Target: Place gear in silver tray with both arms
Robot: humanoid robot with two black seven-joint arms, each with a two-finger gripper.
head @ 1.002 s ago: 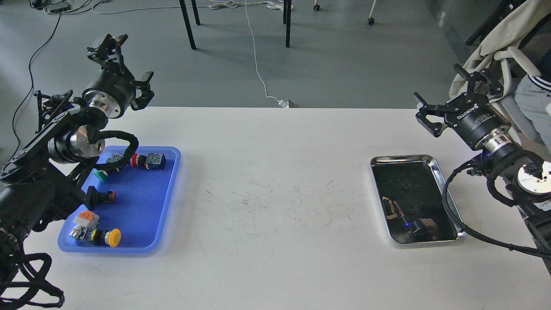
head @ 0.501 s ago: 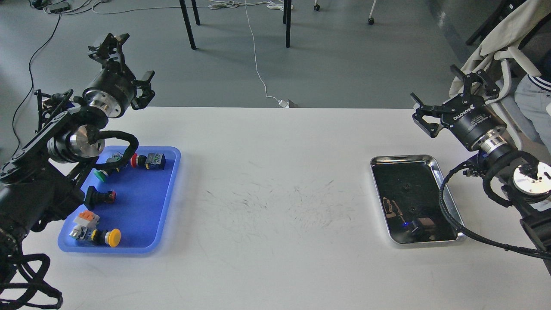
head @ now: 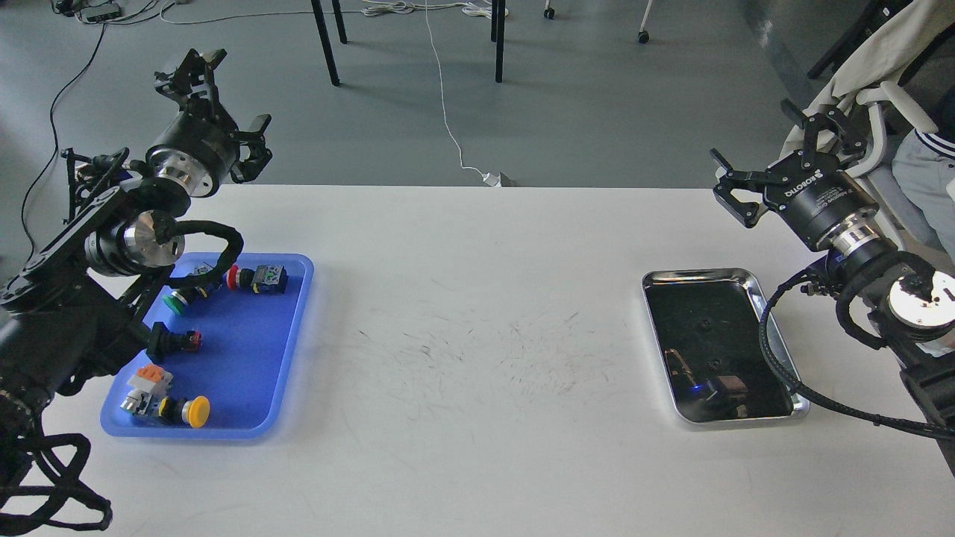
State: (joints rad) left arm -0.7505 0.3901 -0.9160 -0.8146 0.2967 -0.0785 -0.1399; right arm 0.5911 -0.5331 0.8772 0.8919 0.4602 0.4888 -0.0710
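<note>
1. While both arms are raised clear of the table, the head view shows small changes against the earlier pictures: the left gripper sits slightly higher and further back than a second ago, and the right gripper has lifted and turned a little.
2. Left gripper: fingers spread apart, nothing between them; it hangs beyond the table's far edge, above the floor.
3. Right gripper: fingers spread apart, empty, near the table's far right corner.
4. Silver tray: lies flat on the right half of the table, unmoved, its dark bottom showing only reflections. A black cable from the right arm loops across its right rim.
5. Blue tray: lies on the left half, well apart from the silver tray, unmoved. It holds several push-button parts: a red-capped one, a green-capped one, a black one, an orange-and-white block and a yellow-capped one.
6. Obstruction: the left arm's elbow and cable cover the blue tray's left side and part of its contents.
7. Surroundings: chair legs and a white cord on the grey floor beyond the table.
</note>
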